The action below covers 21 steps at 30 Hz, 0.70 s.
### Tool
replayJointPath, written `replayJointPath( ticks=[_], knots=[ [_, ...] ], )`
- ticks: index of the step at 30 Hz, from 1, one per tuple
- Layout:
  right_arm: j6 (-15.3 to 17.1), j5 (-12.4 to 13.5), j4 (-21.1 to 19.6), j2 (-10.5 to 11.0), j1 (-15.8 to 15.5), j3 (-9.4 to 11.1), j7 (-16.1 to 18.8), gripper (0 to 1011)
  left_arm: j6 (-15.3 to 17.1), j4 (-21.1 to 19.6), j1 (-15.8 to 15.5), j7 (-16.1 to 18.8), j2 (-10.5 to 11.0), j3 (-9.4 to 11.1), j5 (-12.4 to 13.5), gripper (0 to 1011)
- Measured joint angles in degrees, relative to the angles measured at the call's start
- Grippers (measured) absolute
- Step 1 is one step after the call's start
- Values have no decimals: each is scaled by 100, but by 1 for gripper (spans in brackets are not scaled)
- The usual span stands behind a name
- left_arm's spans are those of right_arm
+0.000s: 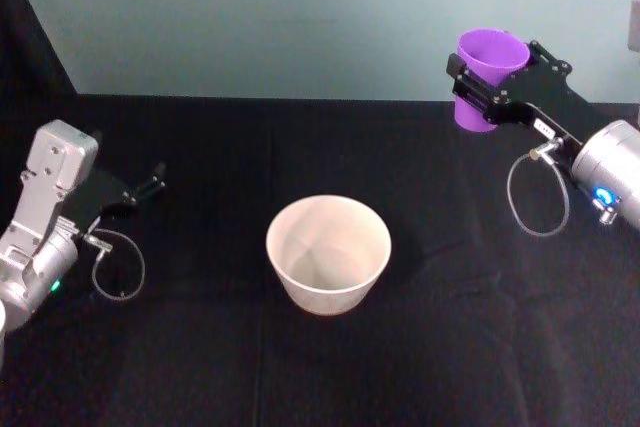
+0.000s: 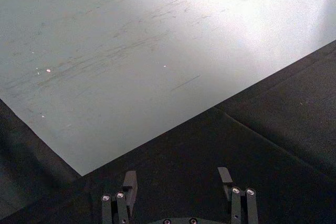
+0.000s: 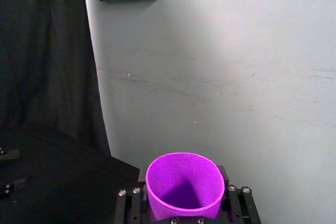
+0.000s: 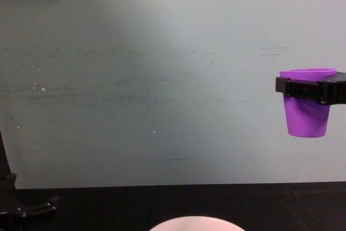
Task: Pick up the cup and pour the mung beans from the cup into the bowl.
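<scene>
The main risk is pouring short. The small bright purple plastic cup hangs high above the black-clothed table, at about two o'clock from the wide round pinkish-white bowl and well apart from it. Tipping here would scatter beans on the cloth. A pour from this height could also bounce beans out of the bowl. The smooth, tapered cup might slip down if the clamp loosens. The right tool grips the upright cup just below its rim, a finger on each side. Inside it, no beans can be made out. The left tool is parked at the bowl's nine o'clock, fingers spread.
</scene>
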Motion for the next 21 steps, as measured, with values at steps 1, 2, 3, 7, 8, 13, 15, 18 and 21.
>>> replayJointPath(
  ticks=[1, 2, 3, 7, 8, 13, 15, 18, 21],
  knots=[
    [0, 0, 0, 0, 0, 0, 0, 749, 0, 0, 0, 0, 0, 0, 0, 1000],
    [0, 0, 0, 0, 0, 0, 0, 749, 0, 0, 0, 0, 0, 0, 0, 1000],
    [0, 0, 0, 0, 0, 0, 0, 749, 0, 0, 0, 0, 0, 0, 0, 1000],
    [0, 0, 0, 0, 0, 0, 0, 749, 0, 0, 0, 0, 0, 0, 0, 1000],
    [0, 0, 0, 0, 0, 0, 0, 749, 0, 0, 0, 0, 0, 0, 0, 1000],
    [1, 0, 0, 0, 0, 0, 0, 749, 0, 0, 0, 0, 0, 0, 0, 1000],
    [0, 0, 0, 0, 0, 0, -1, 749, 0, 0, 0, 0, 0, -1, 0, 1000],
    [0, 0, 0, 0, 0, 0, -1, 749, 0, 0, 0, 0, 0, 0, 0, 1000],
    [0, 0, 0, 0, 0, 0, -1, 749, 0, 0, 0, 0, 0, 0, 0, 1000]
  ],
)
